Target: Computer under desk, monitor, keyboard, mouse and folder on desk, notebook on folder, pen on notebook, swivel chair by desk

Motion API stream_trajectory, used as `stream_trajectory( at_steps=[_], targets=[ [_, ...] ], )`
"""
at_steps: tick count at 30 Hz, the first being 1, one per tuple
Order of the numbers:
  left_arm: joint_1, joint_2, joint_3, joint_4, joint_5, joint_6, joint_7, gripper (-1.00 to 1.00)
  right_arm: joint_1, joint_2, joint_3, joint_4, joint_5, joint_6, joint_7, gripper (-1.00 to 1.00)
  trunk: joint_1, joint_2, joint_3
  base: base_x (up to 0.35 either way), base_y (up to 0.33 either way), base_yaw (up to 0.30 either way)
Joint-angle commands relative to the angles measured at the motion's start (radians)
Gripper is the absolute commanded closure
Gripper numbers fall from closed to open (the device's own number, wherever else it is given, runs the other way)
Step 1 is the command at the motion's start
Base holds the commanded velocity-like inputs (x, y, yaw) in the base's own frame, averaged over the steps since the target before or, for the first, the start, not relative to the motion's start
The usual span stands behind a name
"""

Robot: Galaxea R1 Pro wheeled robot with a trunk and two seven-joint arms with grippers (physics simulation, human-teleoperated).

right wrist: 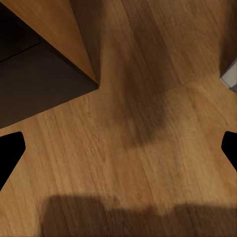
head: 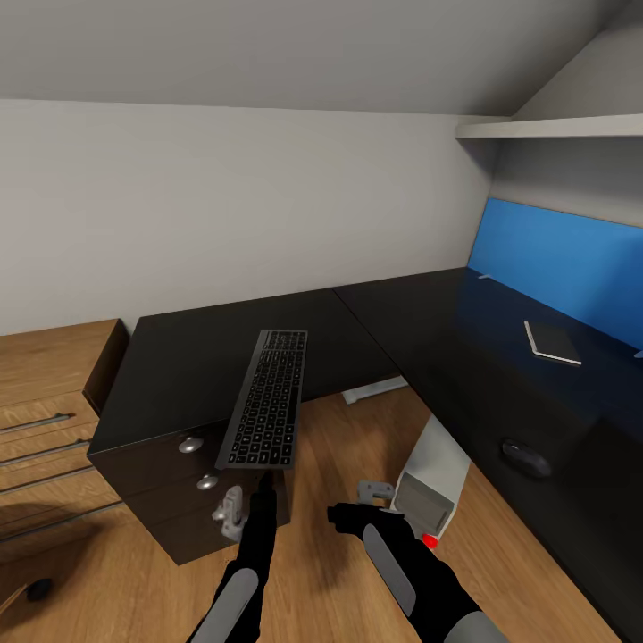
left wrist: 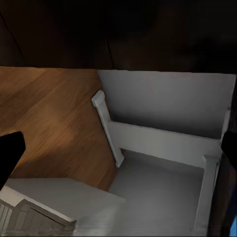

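Left gripper (head: 248, 500): jaws spread, nothing held, just by the keyboard's near end.
Right gripper (head: 357, 511): jaws spread, nothing held.
Advice: move keyboard fully onto the worktop (head: 420, 330), well inside the edge.

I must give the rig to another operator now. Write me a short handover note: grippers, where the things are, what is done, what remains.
Left gripper: open, holding nothing, by the keyboard, which lies on the drawer end of the desk and juts over the edge.
Right gripper: open, holding nothing, above the wooden floor.
On the desk: mouse near the front edge, a flat dark item by the blue panel; whether it is the notebook or the folder I cannot tell.
Done: mouse on desk.
Left: move the keyboard fully onto the desk; the rest I cannot confirm from here.
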Motion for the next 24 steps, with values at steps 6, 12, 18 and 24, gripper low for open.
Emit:
stream_trajectory(
  at_steps=[6,12,18,24],
  targets=[
    [0.033,0.009,-0.071,-0.076,-0.003,-0.008,0.001,-1.00,-0.001,-0.001,0.003,-0.002,-0.010,0.002,-0.010,-1.00,0.000,0.000,-0.001,0.000,0.000,0.000],
    [0.041,0.012,-0.087,-0.093,-0.005,-0.009,0.000,-1.00,-0.002,-0.001,0.003,-0.002,-0.009,0.002,-0.010,-1.00,0.000,0.000,-0.001,0.000,0.000,0.000],
    [0.042,0.014,-0.089,-0.095,-0.005,-0.009,-0.001,-1.00,-0.002,-0.001,0.003,-0.002,-0.006,0.002,-0.010,-1.00,0.000,0.000,-0.001,0.000,0.000,0.000],
    [0.044,0.014,-0.091,-0.104,-0.005,-0.009,-0.004,-1.00,-0.002,-0.001,0.003,-0.002,-0.006,0.002,-0.010,-1.00,0.000,0.000,-0.001,0.000,0.000,0.000]
  ],
)
